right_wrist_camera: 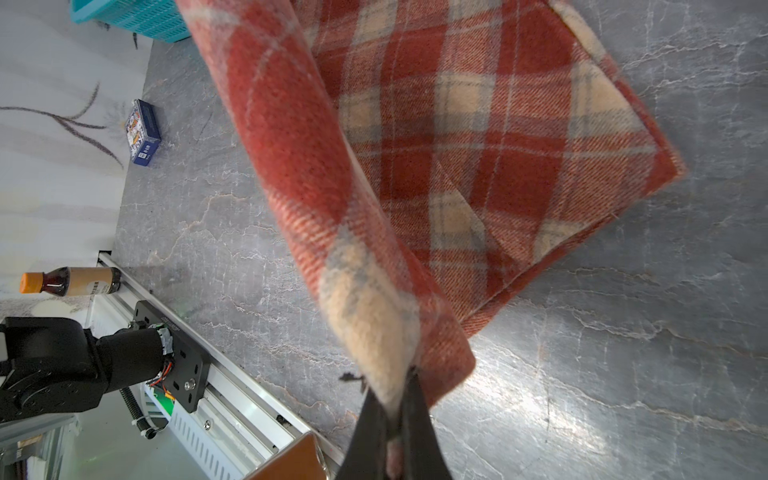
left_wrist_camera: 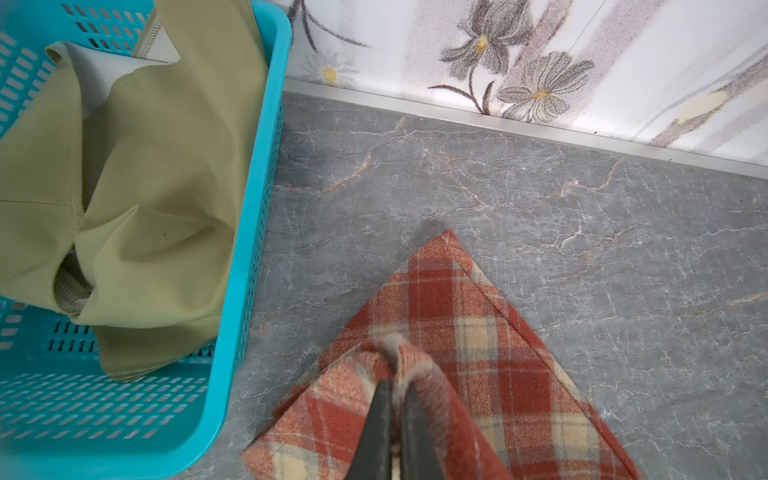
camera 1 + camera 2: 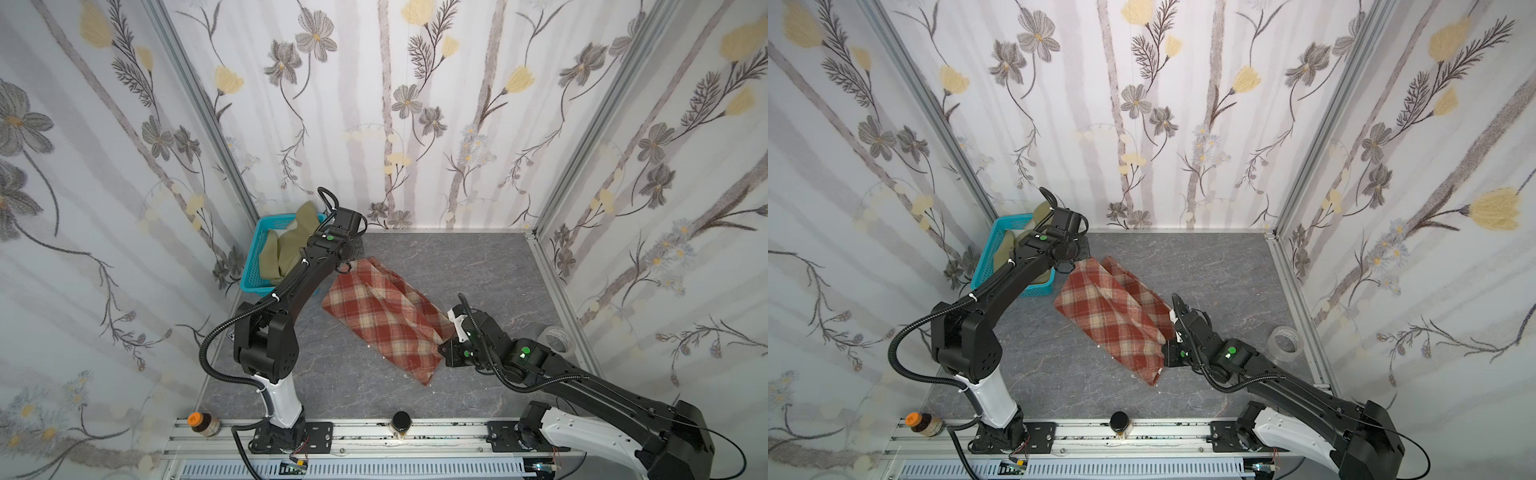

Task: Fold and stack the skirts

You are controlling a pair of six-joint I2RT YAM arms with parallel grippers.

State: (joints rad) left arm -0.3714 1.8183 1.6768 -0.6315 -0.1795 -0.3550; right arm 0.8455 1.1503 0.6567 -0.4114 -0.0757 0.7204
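Observation:
The rust-red and cream plaid skirt (image 3: 382, 320) (image 3: 1113, 320) lies diagonally across the grey marbled table in both top views. At its far end, beside the basket, my left gripper (image 2: 395, 386) (image 3: 351, 266) is shut on a bunched fold of the skirt (image 2: 457, 316). That fold is raised over a flat layer beneath. My right gripper (image 1: 399, 386) (image 3: 1167, 349) is shut on the skirt's near right end, and the cloth (image 1: 478, 124) rises from the table to its jaws. The olive-green skirt (image 3: 286, 249) (image 2: 145, 187) sits crumpled in the turquoise basket (image 3: 253, 266) (image 2: 249, 249).
A roll of clear tape (image 3: 559, 338) (image 3: 1285, 338) lies by the right wall. An orange-capped bottle (image 3: 203, 423) (image 1: 70, 282) and a dark-lidded jar (image 3: 401, 424) stand on the front rail. A small blue box (image 1: 143, 133) lies near the left wall. Flowered walls enclose three sides.

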